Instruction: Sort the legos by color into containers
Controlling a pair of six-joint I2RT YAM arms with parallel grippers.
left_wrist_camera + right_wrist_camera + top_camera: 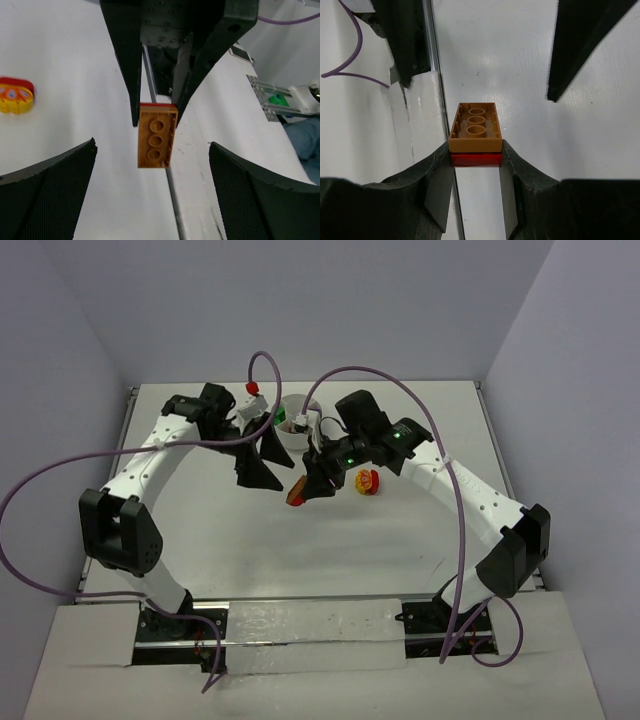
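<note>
Closest to the right wrist lens, your right pincer (476, 152) is clamped on a small stack: its two black fingers squeeze the sides of a thin red plastic brick (476, 161), and an orange-brown plastic brick (476, 127) sits locked on top of it, hollow underside facing out. You hold the pair clear of the white table (200, 540), nearer your bases than the small round white bowl (288, 438).

Your left pincer (262, 462) faces that stack head-on with its fingers spread wide and nothing in them. From its wrist view the brick hangs between the two mesh-faced pads without touching either.

Beyond that, a rounded yellow-and-red plastic piece (367, 481) lies on the table just to the right of your right pincer, well outside the bowl. The bowl itself sits behind both wrists, and a green speck (284, 416) shows inside it, probably a brick already sorted. The arms hide most of the compartments, so you cannot tell what else is in there. No purple piece shows in any view.

By my reading you are roughly midway. The joined pair has two colours, so it likely needs pulling apart, with your left pincer taking the orange-brown half, before each goes to its own section. The yellow-and-red piece is yet to be placed.
</note>
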